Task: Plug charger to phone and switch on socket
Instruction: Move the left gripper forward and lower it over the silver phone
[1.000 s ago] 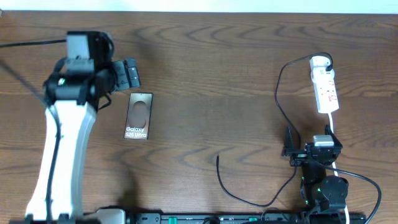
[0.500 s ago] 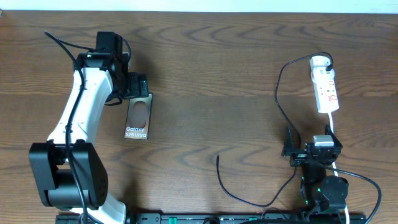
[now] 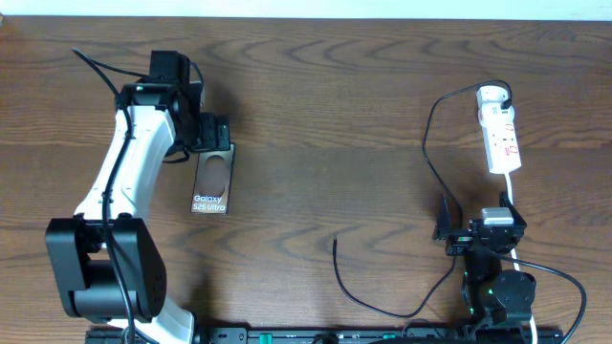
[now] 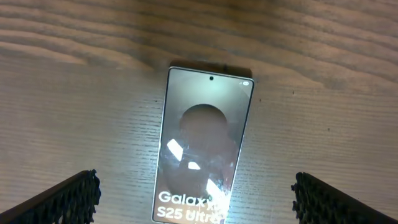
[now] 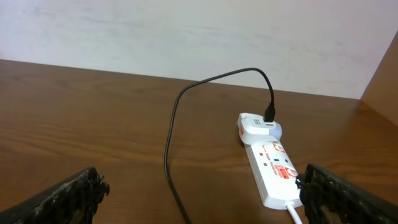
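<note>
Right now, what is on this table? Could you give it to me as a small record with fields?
Phone: lies flat, lettered face up, on the left of the table
Left gripper: open, over one end of the phone, holding nothing
Charger: one end in a white adapter on the socket; the free tip lies loose, apart from the phone
Socket: white strip on the right
Right gripper: open, empty, facing the socket
Status: phone not yet plugged in

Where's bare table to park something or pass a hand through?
Free: the wide middle between phone and charger cable. Crowded: left gripper over the phone's top end; cable loops beside the power strip.
</note>
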Available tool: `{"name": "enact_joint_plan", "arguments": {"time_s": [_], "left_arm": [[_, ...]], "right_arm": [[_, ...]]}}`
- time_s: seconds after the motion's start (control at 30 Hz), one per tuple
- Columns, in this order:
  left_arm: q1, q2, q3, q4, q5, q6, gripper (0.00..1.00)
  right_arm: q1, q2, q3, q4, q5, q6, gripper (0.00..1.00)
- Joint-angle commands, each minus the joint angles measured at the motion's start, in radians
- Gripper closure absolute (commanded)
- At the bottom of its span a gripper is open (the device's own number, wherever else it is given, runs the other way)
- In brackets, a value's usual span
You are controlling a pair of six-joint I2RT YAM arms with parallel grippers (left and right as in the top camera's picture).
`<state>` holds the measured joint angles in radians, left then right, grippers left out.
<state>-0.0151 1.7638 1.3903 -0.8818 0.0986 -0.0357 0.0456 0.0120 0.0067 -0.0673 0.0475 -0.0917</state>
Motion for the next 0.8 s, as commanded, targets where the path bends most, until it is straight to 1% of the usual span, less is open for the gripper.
{"name": "enact_joint_plan", "arguments": {"time_s": [0.0,0.2,0.27,0.53,0.6,0.77], "left_arm": [[-0.004,0.012,-0.046,0.013,-0.005,0.017,0.02],[-0.029,0.034,-0.051,0.016,-0.01,0.017,0.02],[-0.039,0.034,-0.055,0.023,-0.045,0.017,0.02],[-0.042,0.034,-0.159,0.121,-0.058,0.017,0.02],[-0.042,0.034,-0.181,0.138,-0.058,0.036,0.02],[-0.042,0.034,-0.198,0.153,-0.055,0.043,0.02]], "right_arm": [[0.008,-0.005,-0.001,-0.004,-0.001,-0.01,0.01],[0.008,-0.005,-0.001,-0.004,-0.001,-0.01,0.01],[0.008,-0.005,-0.001,-0.004,-0.001,-0.01,0.01],[0.008,-0.005,-0.001,-0.004,-0.001,-0.01,0.01],[0.008,-0.005,-0.001,-0.004,-0.001,-0.01,0.01],[0.008,-0.005,-0.001,-0.004,-0.001,-0.01,0.01]]}}
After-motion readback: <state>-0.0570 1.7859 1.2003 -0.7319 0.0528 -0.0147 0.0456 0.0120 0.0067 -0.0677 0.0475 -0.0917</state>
